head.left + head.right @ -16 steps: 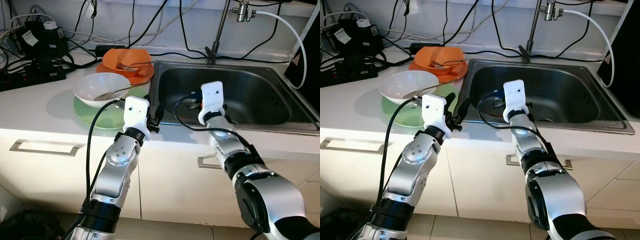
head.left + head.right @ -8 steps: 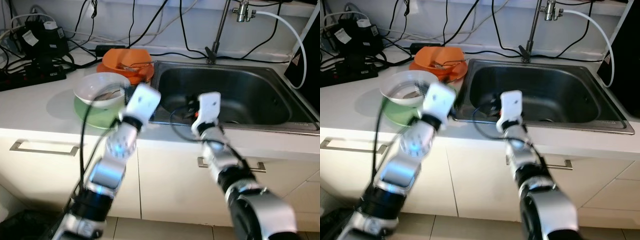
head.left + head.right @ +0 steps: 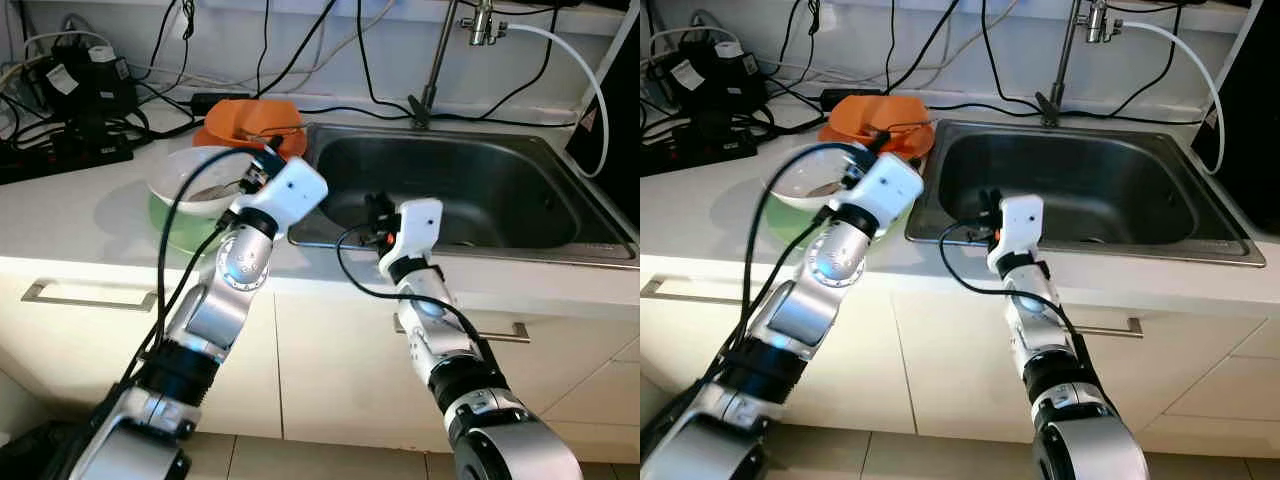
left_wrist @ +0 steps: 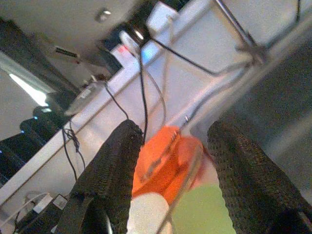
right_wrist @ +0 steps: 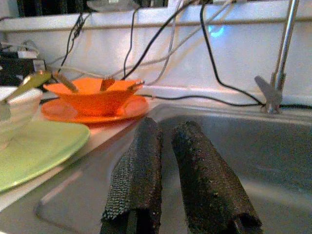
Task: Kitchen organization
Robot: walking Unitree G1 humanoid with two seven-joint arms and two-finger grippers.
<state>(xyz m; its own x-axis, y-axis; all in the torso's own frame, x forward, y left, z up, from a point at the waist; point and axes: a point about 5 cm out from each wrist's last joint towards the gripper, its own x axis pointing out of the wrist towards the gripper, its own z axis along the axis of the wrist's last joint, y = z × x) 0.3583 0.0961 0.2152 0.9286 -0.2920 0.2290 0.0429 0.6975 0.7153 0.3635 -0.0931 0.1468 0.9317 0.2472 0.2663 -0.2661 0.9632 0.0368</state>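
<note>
Beside the sink [image 3: 520, 175], on the white table [image 3: 80, 215], sit the dishes I am meant to sort: a white bowl [image 3: 195, 182] with a spoon [image 3: 825, 186] in it, resting on a pale green plate [image 3: 175, 228], and behind them an orange bowl [image 3: 255, 117] on an orange plate [image 3: 225, 138] with cutlery lying in it.

I have my left pincer [image 4: 173, 161] raised over this stack, fingers [image 4: 114, 170] spread wide, with the orange bowl and the edge of the green plate framed between them in the wrist view. It grips nothing. I judge this as the approach step: lining up for a first pick, probably the white bowl or the orange set.

My right pincer [image 5: 168, 180] hangs at the near rim of the sink, fingers nearly together and empty, pointing across the basin toward the faucet [image 3: 440, 50].

Next I need to bring the left pincer down and settle on one rim, keeping clear of the spoon handle so it does not tip out.

Cables [image 3: 300, 60] trail along the wall, and a power strip [image 3: 65, 150] lies at the far left of the table.
</note>
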